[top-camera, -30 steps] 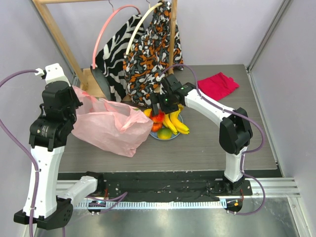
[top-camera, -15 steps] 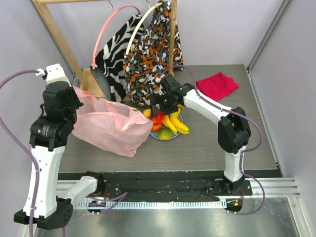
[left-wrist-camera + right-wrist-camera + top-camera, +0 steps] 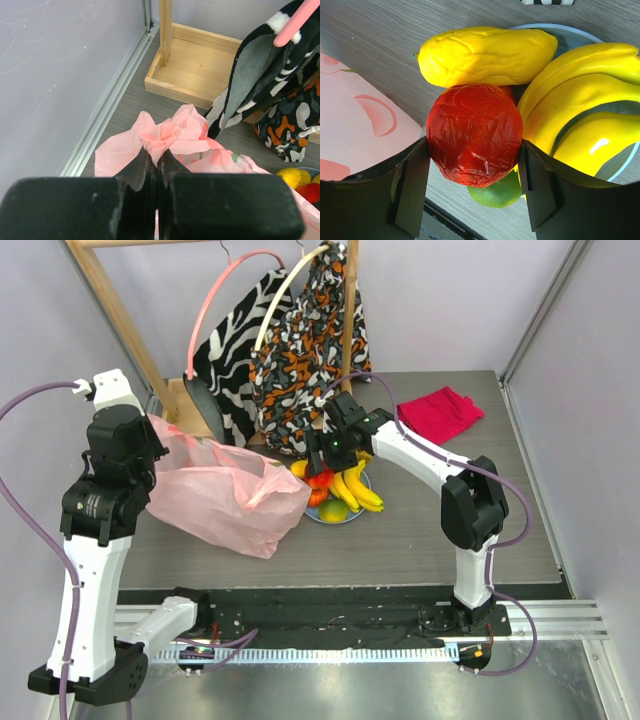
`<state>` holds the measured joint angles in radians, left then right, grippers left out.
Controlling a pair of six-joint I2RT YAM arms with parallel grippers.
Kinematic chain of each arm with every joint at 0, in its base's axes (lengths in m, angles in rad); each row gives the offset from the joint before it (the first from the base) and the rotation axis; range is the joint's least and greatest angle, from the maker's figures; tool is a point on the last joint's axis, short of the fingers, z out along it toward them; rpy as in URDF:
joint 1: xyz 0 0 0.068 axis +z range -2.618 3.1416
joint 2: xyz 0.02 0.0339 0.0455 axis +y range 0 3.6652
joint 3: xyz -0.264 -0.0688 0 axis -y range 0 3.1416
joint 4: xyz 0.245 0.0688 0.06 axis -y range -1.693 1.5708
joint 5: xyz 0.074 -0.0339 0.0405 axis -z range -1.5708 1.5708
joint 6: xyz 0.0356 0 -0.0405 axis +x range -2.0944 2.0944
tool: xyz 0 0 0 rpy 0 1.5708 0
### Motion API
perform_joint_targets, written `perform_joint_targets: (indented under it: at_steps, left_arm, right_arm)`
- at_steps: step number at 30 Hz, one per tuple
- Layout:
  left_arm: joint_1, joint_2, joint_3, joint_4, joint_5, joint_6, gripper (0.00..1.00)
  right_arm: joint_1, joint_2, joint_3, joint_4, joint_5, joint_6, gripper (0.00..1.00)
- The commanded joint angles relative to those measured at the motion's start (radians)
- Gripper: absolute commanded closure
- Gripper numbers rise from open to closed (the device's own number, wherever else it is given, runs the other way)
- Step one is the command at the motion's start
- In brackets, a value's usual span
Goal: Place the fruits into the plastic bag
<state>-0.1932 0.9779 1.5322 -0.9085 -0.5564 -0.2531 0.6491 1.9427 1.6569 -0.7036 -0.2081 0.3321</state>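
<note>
The left hand (image 3: 156, 159) clamps shut on the bunched rim of the plastic bag (image 3: 172, 132), holding its mouth up; the right hand (image 3: 474, 165), jaws wide, grips the red apple (image 3: 472, 125) for lifting; bananas (image 3: 580, 100) just beside

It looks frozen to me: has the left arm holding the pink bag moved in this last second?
No. The left gripper keeps its spot beside the wooden rack base, shut on the plastic bag.

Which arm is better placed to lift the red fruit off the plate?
The right: the right gripper is closed around the red fruit, while the left gripper is shut on the plastic bag.
</note>
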Motion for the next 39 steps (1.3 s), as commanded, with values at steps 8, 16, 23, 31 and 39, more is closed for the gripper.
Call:
perform_joint_targets:
  at_steps: [8, 16, 23, 31, 39]
  left_arm:
    - [0.006, -0.038, -0.017, 0.076, 0.012, 0.003, 1.0]
    - [0.008, -0.038, -0.014, 0.088, 0.047, 0.006, 1.0]
    - [0.006, -0.047, -0.017, 0.088, 0.067, -0.014, 1.0]
    - [0.006, -0.045, -0.021, 0.077, 0.096, -0.04, 1.0]
    - [0.006, -0.042, -0.027, 0.095, 0.107, -0.074, 1.0]
  right_arm:
    - [-0.022, -0.24, -0.029, 0.05, 0.173, -0.021, 0.82]
    - [-0.058, -0.375, -0.046, 0.085, 0.312, -0.065, 0.85]
    - [-0.058, -0.453, -0.005, 0.157, 0.277, -0.065, 0.87]
    - [-0.01, -0.449, 0.081, 0.239, 0.141, -0.059, 0.89]
    - [0.185, -0.32, 0.243, 0.243, -0.025, -0.191, 0.89]
